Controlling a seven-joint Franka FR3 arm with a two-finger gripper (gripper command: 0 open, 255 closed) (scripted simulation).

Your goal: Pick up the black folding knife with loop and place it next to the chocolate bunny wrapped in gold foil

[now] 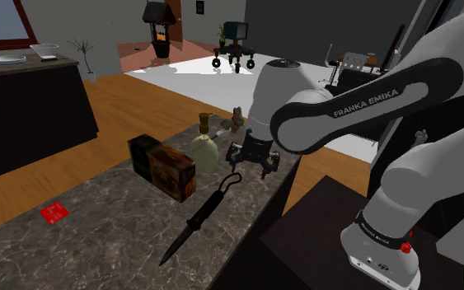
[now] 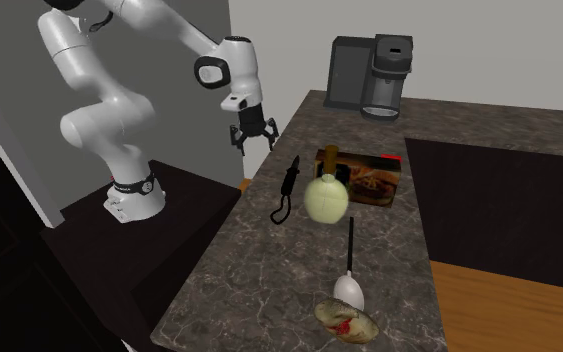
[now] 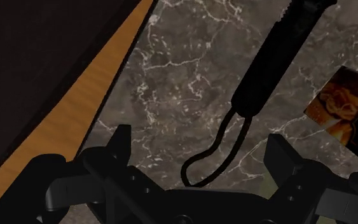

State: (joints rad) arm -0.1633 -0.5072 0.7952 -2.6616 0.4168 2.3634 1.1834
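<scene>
On the white arm point(image 1: 436, 66): "FRANKA EMIKA", white letters on a dark band, legible in the shoulder view.
Box point(image 1: 171, 170) point(image 2: 371, 182) point(image 3: 344, 109): dark, printed with a food picture; its wording cannot be read.
Folding knife point(image 1: 201, 216) point(image 2: 290, 182) point(image 3: 269, 63): black, lying flat on the marbled counter point(image 1: 98, 239) point(image 2: 269, 290) point(image 3: 184, 63), close to the stand-side edge and near the box.
Knife axis: roughly along that edge; tip toward the shoulder view's lower left, cord loop point(image 1: 234, 179) point(image 2: 280, 212) point(image 3: 214, 154) toward its upper right.
Gripper point(image 1: 252, 170) point(image 2: 255, 144) point(image 3: 199, 146): fingers point(image 3: 120, 143) spread apart, clasping nothing; positioned above the loop end, clear of it.
Gold-foil bunny point(image 2: 344, 320): gold with a red spot, at the counter's other end, well apart from the knife, beyond a pale round bottle point(image 1: 206, 153) point(image 2: 327, 202).
</scene>
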